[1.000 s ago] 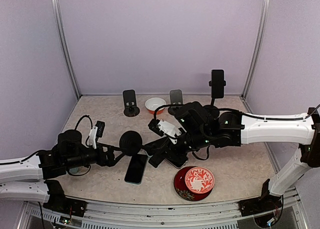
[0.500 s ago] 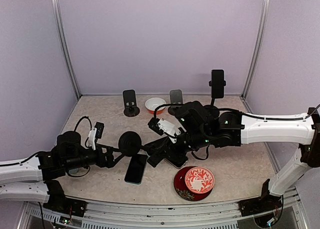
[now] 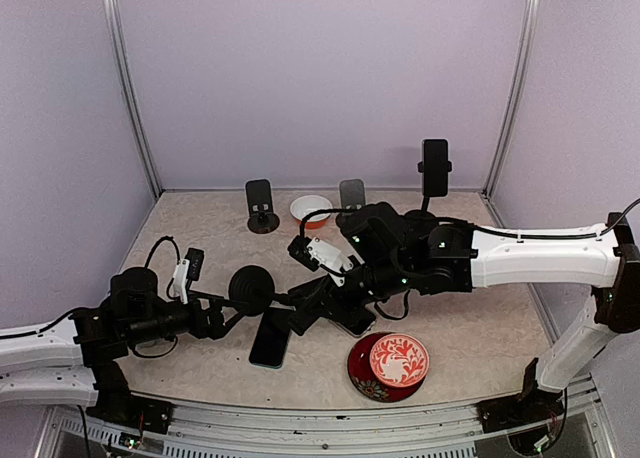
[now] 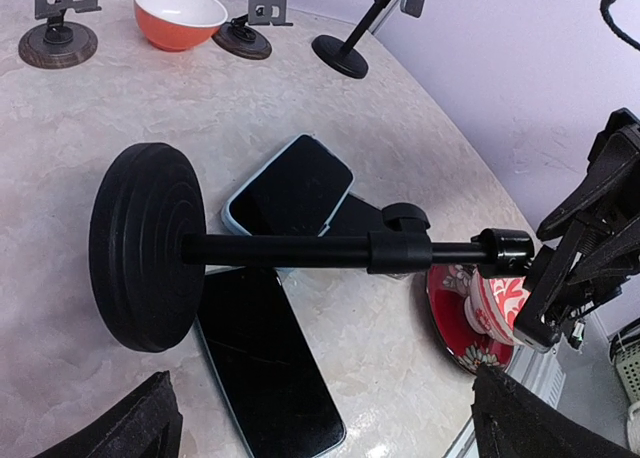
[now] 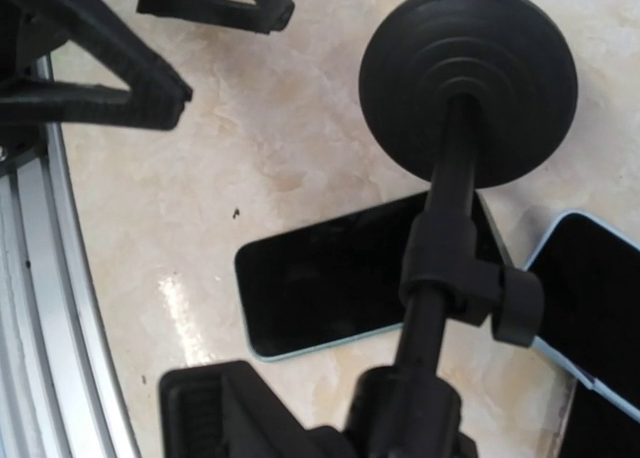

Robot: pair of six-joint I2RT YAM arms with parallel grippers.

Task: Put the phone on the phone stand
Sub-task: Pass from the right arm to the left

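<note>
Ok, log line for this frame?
right hand: shut on stand, held sideways | left hand: open, near stand base | phones: flat below, none held

The black, round-based phone stand [image 3: 251, 288] is tipped sideways, pole level, over a dark phone [image 3: 270, 340] lying flat.

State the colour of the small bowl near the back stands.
The bowl is orange outside, white inside; left wrist view.
</note>
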